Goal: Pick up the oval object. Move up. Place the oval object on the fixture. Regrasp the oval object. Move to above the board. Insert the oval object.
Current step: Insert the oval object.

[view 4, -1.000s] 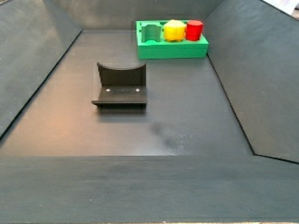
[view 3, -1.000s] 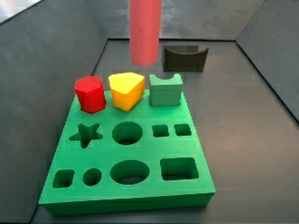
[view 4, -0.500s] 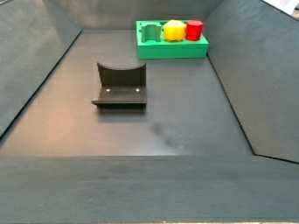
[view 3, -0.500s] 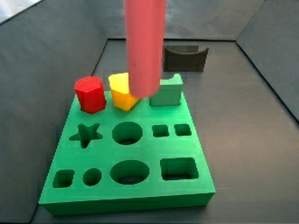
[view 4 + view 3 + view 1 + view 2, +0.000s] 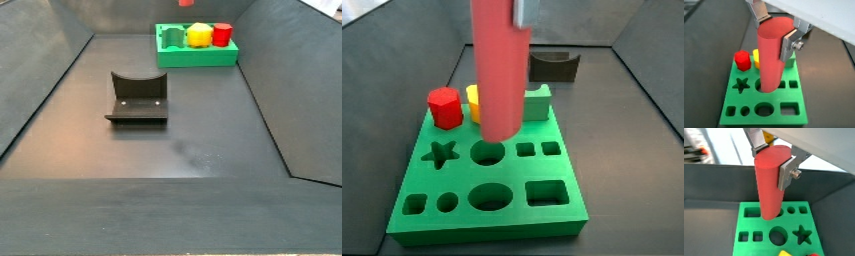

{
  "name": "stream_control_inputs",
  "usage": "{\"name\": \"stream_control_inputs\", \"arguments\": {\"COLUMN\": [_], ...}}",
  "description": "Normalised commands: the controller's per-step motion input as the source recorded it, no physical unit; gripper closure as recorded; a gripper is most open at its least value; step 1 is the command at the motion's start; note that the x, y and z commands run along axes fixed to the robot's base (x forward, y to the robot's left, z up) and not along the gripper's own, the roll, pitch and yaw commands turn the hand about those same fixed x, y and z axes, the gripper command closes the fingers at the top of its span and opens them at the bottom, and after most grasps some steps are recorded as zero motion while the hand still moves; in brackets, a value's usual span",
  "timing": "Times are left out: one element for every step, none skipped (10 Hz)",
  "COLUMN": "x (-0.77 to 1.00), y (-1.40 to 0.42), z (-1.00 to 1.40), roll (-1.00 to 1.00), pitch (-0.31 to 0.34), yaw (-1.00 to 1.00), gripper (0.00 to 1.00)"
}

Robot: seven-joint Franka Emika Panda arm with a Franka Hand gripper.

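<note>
**Peg carried forward over the board, not yet in a hole**

Since the frame a second earlier, your oval object (image 5: 500,70) had come toward the camera and lower in a side view: its bottom end had hung near the yellow block (image 5: 474,97) and now reached down in front of the board (image 5: 422,222), close over the round hole (image 5: 486,152).

Going left to right in that view, you had the red block (image 5: 444,108), then the hanging peg, then the green block (image 5: 537,101), with the fixture (image 5: 555,67) empty behind.

In both wrist views your gripper (image 5: 776,31) was clamped on the peg's upper end, one silver finger (image 5: 785,172) flat against its side.

The peg's long axis stood upright, straight below the gripper. The oval hole (image 5: 779,234) lay a row away from its tip, so I judged you needed a sideways shift before lowering. Whether the peg's oval was turned to match the hole, I could not tell.
</note>
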Motion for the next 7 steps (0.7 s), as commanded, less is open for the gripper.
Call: {"name": "stream_control_inputs", "arguments": {"x": [0.00,0.00,0.00,0.00,0.00,0.00,0.00], "y": [-0.16,-0.17,-0.19,-0.19,-0.19,-0.16,-0.15], "z": [-0.33,-0.37,-0.41,-0.41,-0.41,-0.38,-0.36], "roll": [0.00,0.00,0.00,0.00,0.00,0.00,0.00], "pitch": [0.000,0.000,0.000,0.000,0.000,0.000,0.000], "yaw": [-0.96,-0.95,-0.94,-0.93,-0.93,-0.95,-0.95], "gripper": [1.00,1.00,1.00,1.00,1.00,1.00,1.00]}}
